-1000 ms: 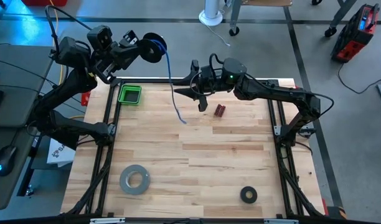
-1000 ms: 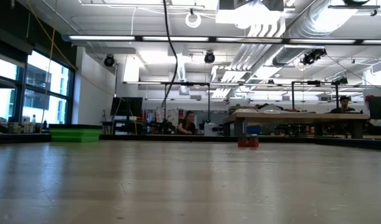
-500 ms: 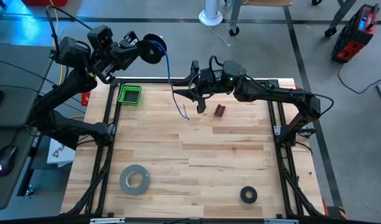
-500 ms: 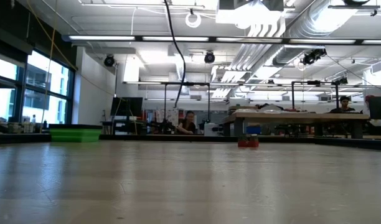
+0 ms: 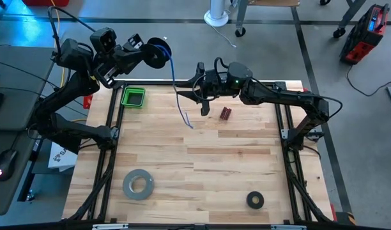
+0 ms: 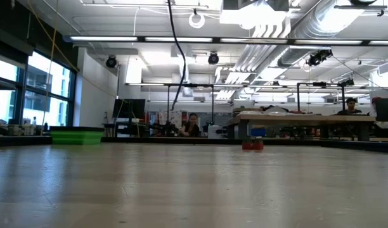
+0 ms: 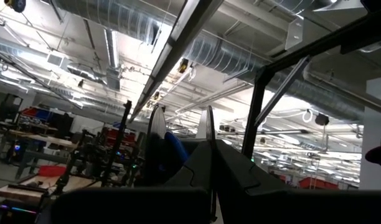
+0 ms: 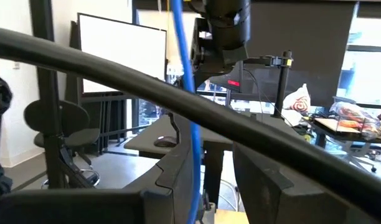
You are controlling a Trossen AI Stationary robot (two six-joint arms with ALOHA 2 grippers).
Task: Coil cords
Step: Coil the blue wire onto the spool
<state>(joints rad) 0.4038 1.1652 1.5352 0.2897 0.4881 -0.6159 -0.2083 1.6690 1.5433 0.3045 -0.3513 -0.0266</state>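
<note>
Cord point(image 5: 175, 82), blue, wire-thin, limp and light: hangs from spool point(image 5: 158, 50) clamped in my left end effector point(image 5: 146, 52) beyond the worktop's point(image 5: 234, 166) far-left edge. Right end effector point(image 5: 197, 97) has yet to grasp it mid-length, which I judge the best hold; loose tail dangles over the worktop.

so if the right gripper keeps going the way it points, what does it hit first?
Probably the blue cord, which hangs right between its jaws. Beyond it, the left arm's gripper holding the black spool, though depth is unclear.
</note>
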